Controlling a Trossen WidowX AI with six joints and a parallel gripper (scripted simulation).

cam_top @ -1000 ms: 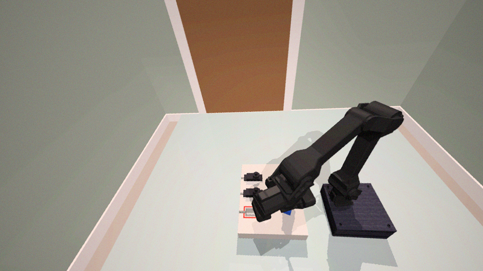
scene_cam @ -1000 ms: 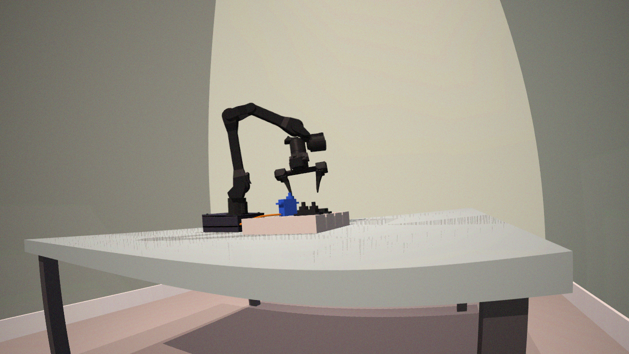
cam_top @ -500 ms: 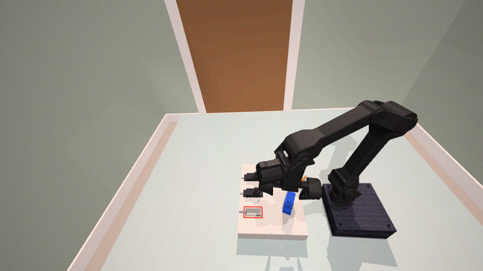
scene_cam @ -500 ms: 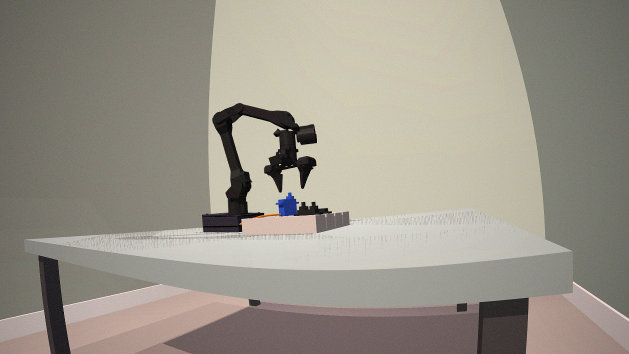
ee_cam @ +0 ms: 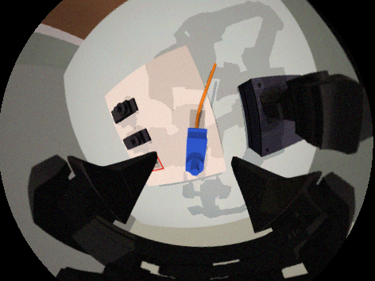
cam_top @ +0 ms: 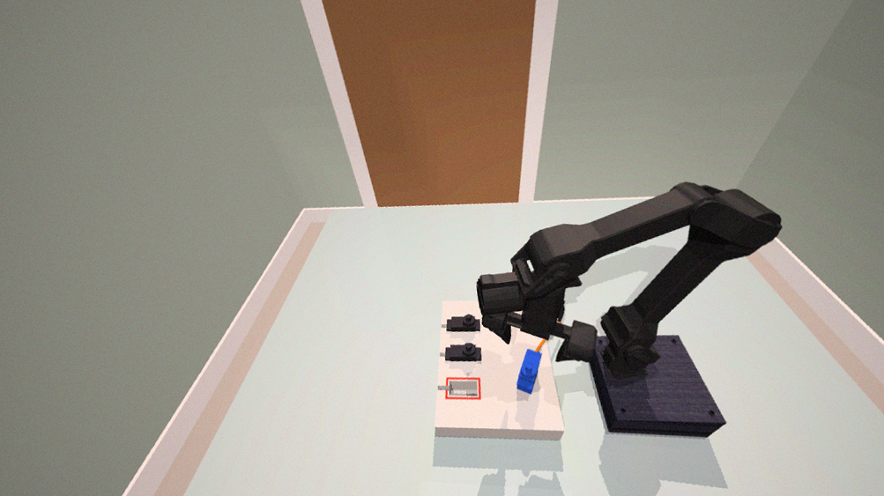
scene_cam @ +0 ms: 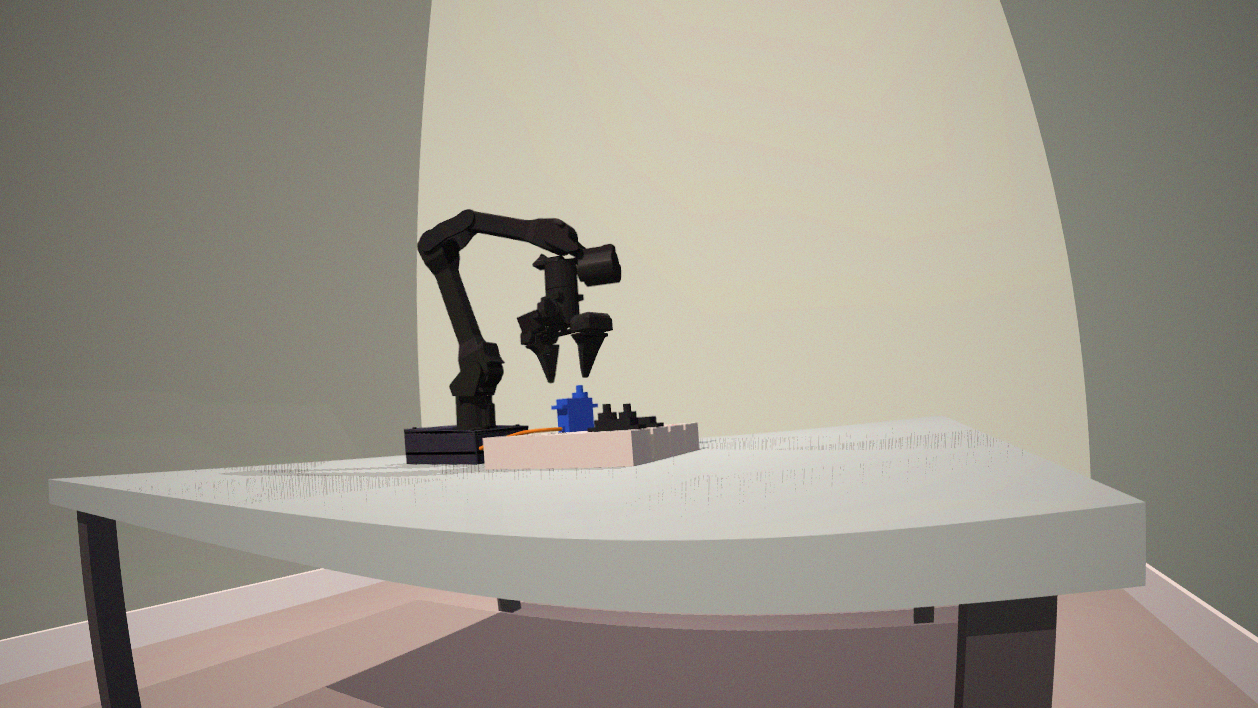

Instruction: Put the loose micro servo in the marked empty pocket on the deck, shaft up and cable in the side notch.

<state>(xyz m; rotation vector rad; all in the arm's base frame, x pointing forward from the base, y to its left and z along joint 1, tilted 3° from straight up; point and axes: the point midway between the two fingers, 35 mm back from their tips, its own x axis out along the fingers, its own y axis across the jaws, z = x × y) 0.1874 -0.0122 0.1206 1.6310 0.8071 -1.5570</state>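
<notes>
Landmark: the pale deck block (cam_top: pixel 492 427) on the table (cam_top: pixel 286 441).

- Left side of deck, top view: two black micro servos seated in pockets, far one (cam_top: pixel 463 323), nearer one (cam_top: pixel 463 353). Below them, at the deck's near-left corner, the red-outlined empty pocket (cam_top: pixel 463 389) with a short side notch sticking out to its left.
- Right side of deck: blue micro servo (cam_top: pixel 528 370) lies loose on the deck surface, well apart from the marked pocket, close to the deck's right edge. Exterior view shows it standing on the deck top with a nub pointing up (scene_cam: pixel 574 409). Orange cable (cam_top: pixel 540 344) runs from its far end toward the arm base; in the wrist view the cable (ee_cam: pixel 205 92) trails off past the deck edge.
- Gripper (scene_cam: pixel 568 354) hangs above the deck, fingers pointing down, spread wide, nothing between them. It sits above the blue servo with a clear air gap, not touching. In the wrist view the servo (ee_cam: pixel 195 150) is about midway between the two fingertips.
- Right of deck: dark arm base plate (cam_top: pixel 659 390) just beside the deck's right edge, on the table.

Servo is not in the pocket.
</notes>
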